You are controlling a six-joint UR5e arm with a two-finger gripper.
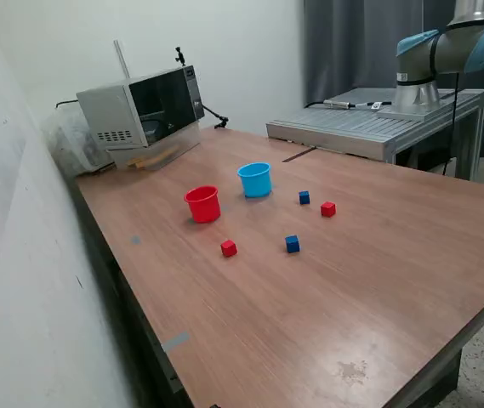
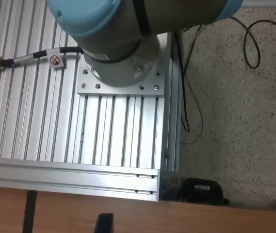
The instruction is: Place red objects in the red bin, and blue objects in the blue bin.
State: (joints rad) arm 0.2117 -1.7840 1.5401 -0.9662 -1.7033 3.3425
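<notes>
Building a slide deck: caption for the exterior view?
Red cup, blue cup and four small cubes on a wooden table, unsorted.

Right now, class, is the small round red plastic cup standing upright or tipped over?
Upright. The small round red plastic cup rests on its base on the wooden table, its rimmed opening facing up.

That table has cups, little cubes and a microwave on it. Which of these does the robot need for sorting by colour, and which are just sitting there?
Part of the job:
red cup
light-blue cup
red cube near the red cup
red cube farther off
dark-blue cube by the blue cup
dark-blue cube nearer the camera

Just lying about:
microwave
aluminium platform under the arm
</notes>
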